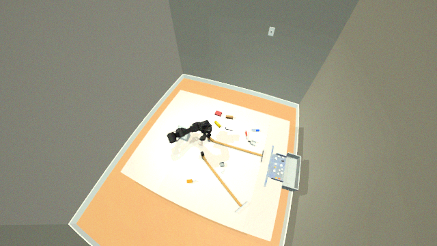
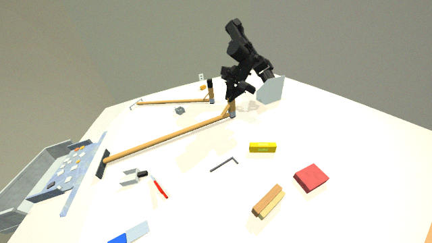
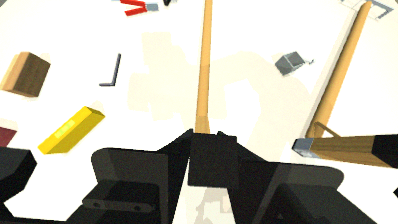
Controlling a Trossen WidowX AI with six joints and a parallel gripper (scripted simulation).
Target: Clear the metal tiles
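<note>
jaws: clamped on the upright handle post of the long scraper (image 2: pixel 162 138), narrow gap, upper centre of exterior view
gripper (image 2: pixel 232 98): points down at the tabletop (image 2: pixel 337 135)
scraper blade: lower left, just short of the near edge of the steel bench plate (image 2: pixel 72 169)
metal tiles (image 2: pixel 69 167): on the plate
catch box (image 2: pixel 20 175): far left

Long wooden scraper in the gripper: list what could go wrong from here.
1. The gripper grips the long wooden scraper only by its upright handle post; the long shaft could twist in the fingers once the dark blade meets resistance.
2. The blade sits just short of the steel bench plate's near edge and might catch there.
3. Small metal tiles lie scattered; some may slip past the blade's ends instead of reaching the grey catch box.
</note>
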